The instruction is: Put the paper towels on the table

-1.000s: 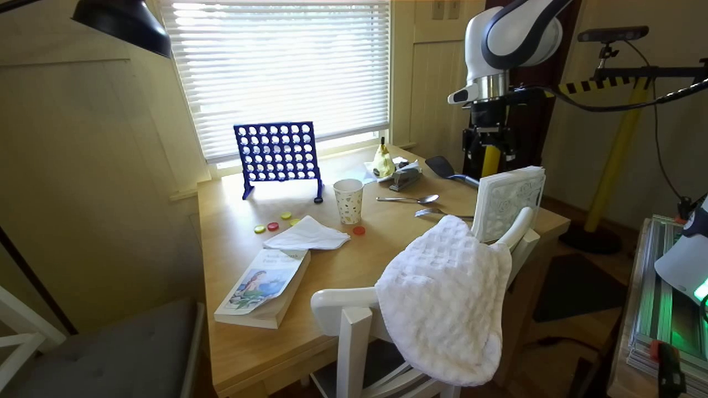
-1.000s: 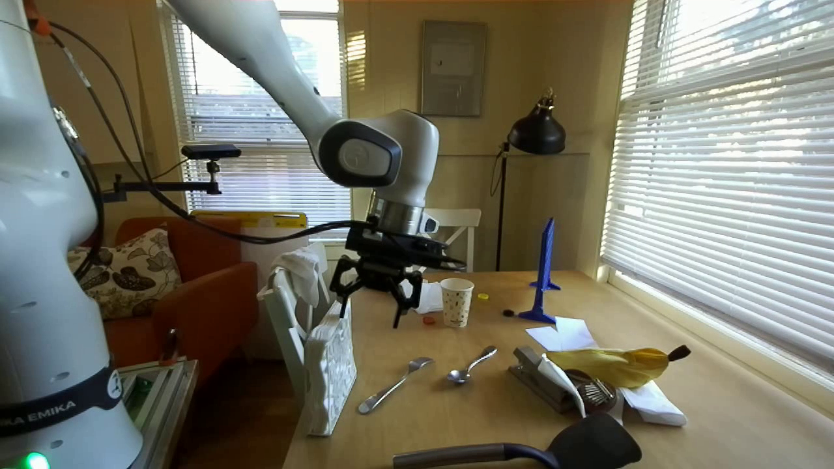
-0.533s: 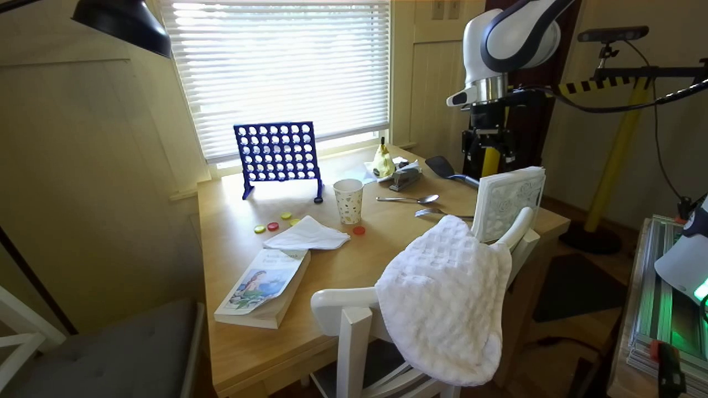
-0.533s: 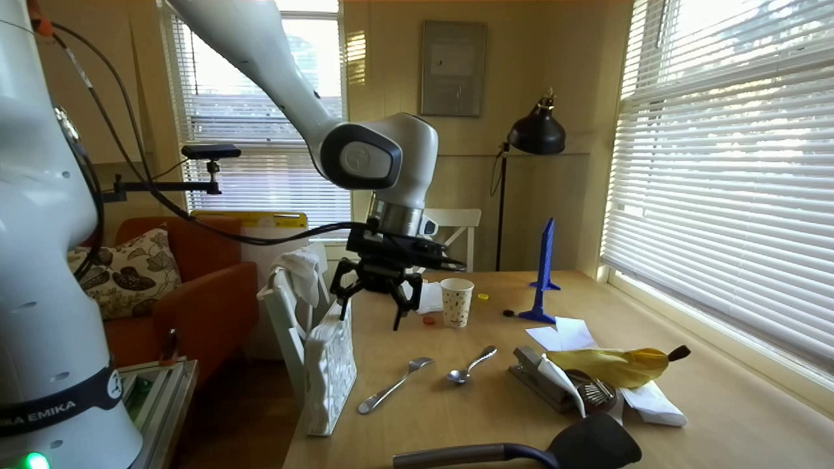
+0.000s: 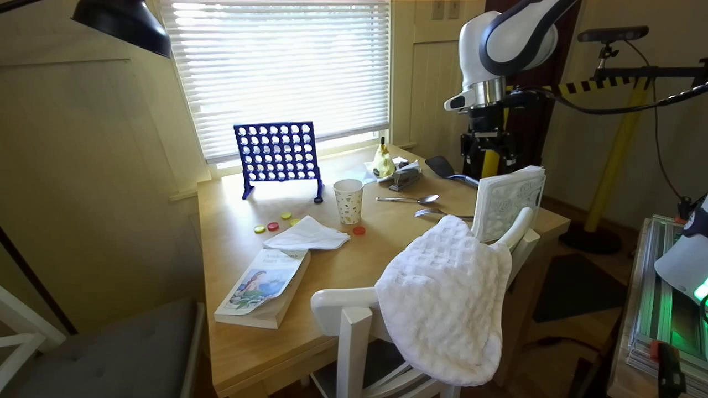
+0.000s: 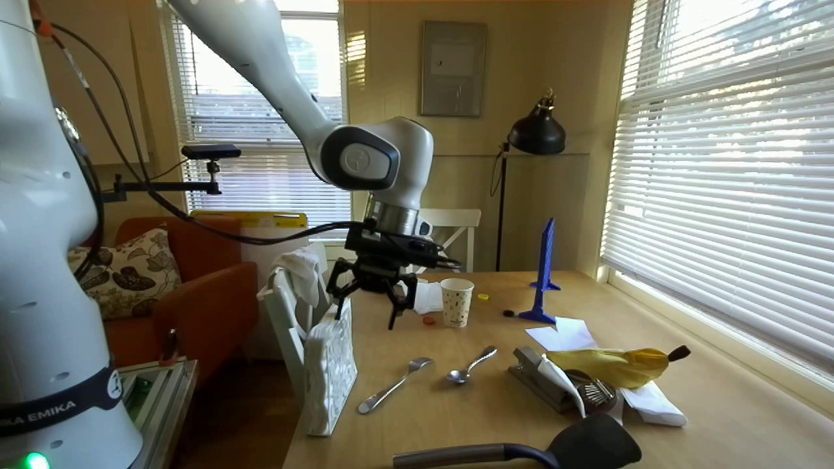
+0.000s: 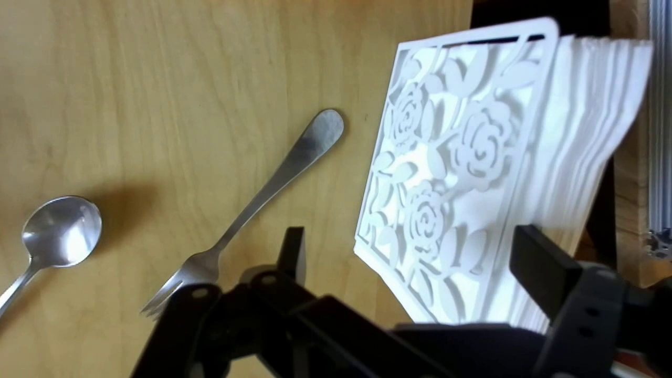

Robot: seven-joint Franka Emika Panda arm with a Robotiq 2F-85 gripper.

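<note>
The paper towels (image 5: 506, 207) are a thick white stack standing upright in a white cut-out floral holder (image 7: 480, 149) at the table's edge. In an exterior view the stack (image 6: 331, 378) stands beside the chair. The wrist view shows the edges of the paper towels (image 7: 588, 121) behind the holder's face. My gripper (image 5: 489, 157) is open and empty, pointing down, above and close to the stack. In an exterior view the gripper (image 6: 365, 322) has one fingertip near the stack's top. In the wrist view the gripper (image 7: 412, 247) has its fingers apart on either side of the holder's near corner.
The table (image 5: 365, 271) also holds a fork (image 7: 262, 194), a spoon (image 7: 62, 231), a patterned cup (image 5: 348, 202), a spatula (image 6: 593, 443), a stapler (image 6: 541, 381), a folded napkin (image 5: 307, 235), a book (image 5: 263, 287) and a blue game frame (image 5: 278, 152). A white chair with a towel (image 5: 445, 298) stands close by.
The arm and gripper have shifted slightly left in both exterior views, and the wrist is a little lower. The gripper stays open. The stack has not moved.
</note>
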